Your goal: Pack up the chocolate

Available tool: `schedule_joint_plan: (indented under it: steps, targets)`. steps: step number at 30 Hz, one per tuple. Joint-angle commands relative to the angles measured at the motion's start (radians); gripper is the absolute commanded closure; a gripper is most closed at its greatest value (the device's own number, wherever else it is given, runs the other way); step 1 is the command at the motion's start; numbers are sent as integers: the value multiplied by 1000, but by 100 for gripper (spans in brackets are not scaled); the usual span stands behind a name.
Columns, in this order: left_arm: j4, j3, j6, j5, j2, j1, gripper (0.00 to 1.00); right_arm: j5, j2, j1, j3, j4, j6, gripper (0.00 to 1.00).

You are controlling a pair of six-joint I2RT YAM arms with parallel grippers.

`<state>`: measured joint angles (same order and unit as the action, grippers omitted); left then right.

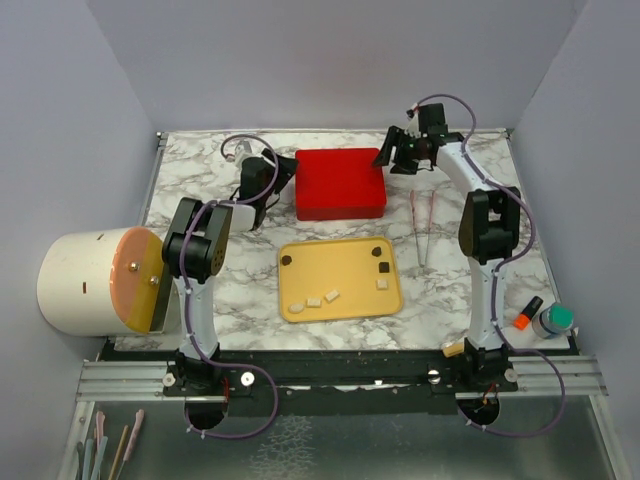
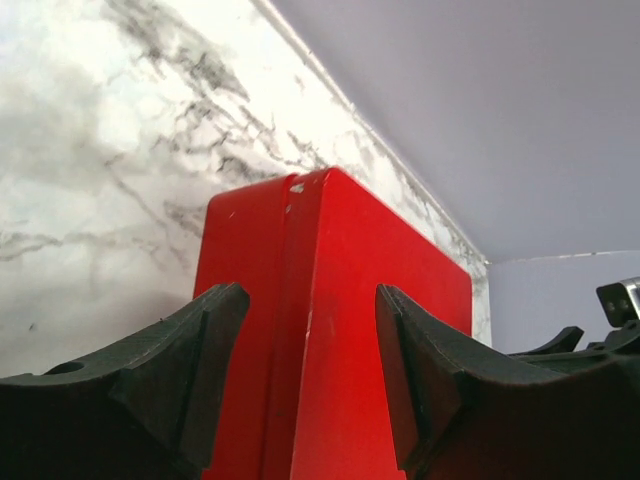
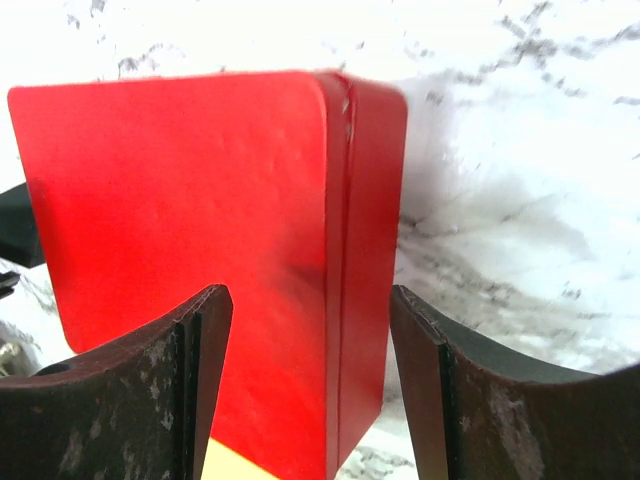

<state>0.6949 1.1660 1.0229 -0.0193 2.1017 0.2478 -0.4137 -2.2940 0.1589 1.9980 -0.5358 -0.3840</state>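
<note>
You get the whole layout only from the top view: the marble table, a big white drum with an orange face off its left edge, the red box at the back, closed, and the yellow tray just in front of it.

The left gripper sits at the box's left side and the right gripper at its far right corner.

Your wrist cameras show what the top view cannot. In the left wrist view the left gripper has its jaws partly spread and holding nothing, with a box corner straight ahead. In the right wrist view the right gripper is likewise part open and empty, and the box edge lines up with the gap.

Neither wrist view shows the chocolate. It appears only from above: three dark pieces on the tray, one at the far left corner and two at the far right, with four pale pieces nearer you.

Tweezers lie right of the tray.
</note>
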Motion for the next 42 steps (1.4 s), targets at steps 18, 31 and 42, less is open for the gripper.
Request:
schedule_joint_plan:
  steps: [18,31,42]
  targets:
    - [-137,264,-54,-45,188,-8,36,-221,-318,-38,367,57,-103,22]
    - [-253,378,-72,-72,244,-7,40,-179,-314,-35,298,45,-102,40]
    - [-345,397,-80,-80,257,-4,44,-169,-324,-32,254,44,-101,60]
